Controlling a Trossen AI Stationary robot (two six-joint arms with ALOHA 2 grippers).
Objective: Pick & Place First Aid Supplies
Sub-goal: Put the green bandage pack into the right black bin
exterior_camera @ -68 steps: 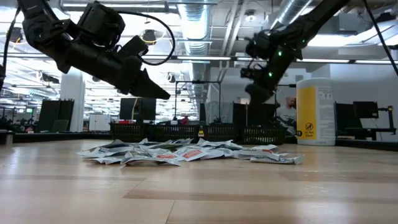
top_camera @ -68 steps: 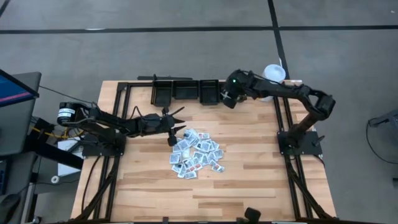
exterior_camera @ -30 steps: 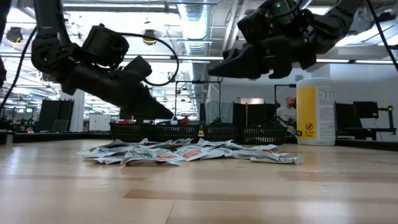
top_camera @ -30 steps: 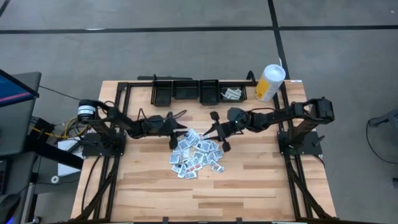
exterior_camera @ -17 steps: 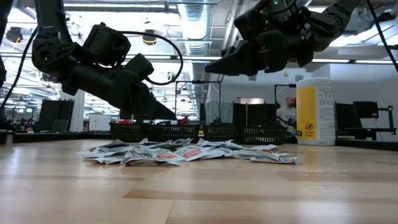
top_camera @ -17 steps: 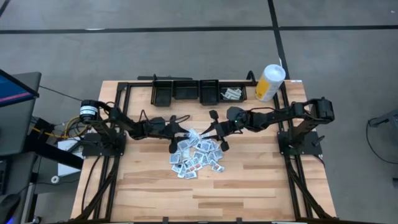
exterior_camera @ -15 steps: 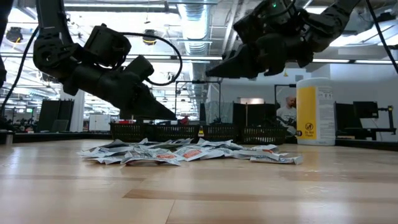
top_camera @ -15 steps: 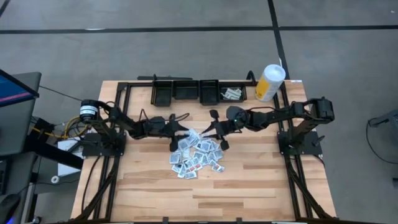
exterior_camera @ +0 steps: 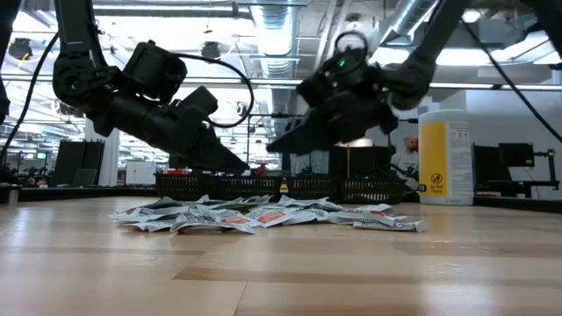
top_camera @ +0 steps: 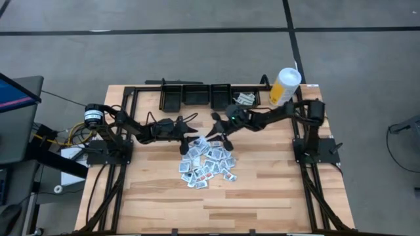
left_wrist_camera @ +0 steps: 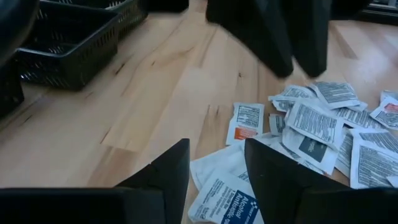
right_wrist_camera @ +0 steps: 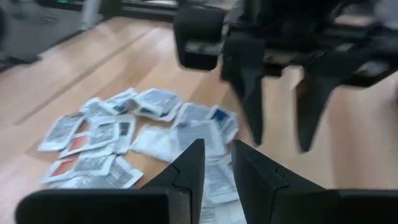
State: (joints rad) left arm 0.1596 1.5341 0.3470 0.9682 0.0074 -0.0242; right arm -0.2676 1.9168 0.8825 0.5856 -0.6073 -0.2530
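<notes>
The first aid supplies [top_camera: 207, 162] are small white packets, some printed red or blue, lying flat in a loose heap mid-table [exterior_camera: 263, 215]. My left gripper [top_camera: 186, 136] hovers open just above the heap's far-left edge; the packets [left_wrist_camera: 311, 124] lie right under its tips [left_wrist_camera: 216, 171]. My right gripper [top_camera: 218, 131] hangs open, with a narrow gap [right_wrist_camera: 217, 165], above the heap's far edge and faces the left one. Neither gripper touches a packet [right_wrist_camera: 124, 134]. In the low view both sets of fingers slant down at the heap, left gripper [exterior_camera: 233, 162] and right gripper [exterior_camera: 277, 145].
A row of black mesh bins [top_camera: 197, 96] lines the far edge; the rightmost bin [top_camera: 244, 98] holds a few packets. A tall white-and-yellow canister [top_camera: 285, 85] stands at the far right corner. Bare wood lies near the heap's front. A person [exterior_camera: 408, 158] shows in the room behind.
My right gripper has swung toward the table's left edge and come across from the bins to just over the heap's far edge, close to the left gripper. My left gripper has come down a little, low at the heap's far-left edge. The packets have not moved.
</notes>
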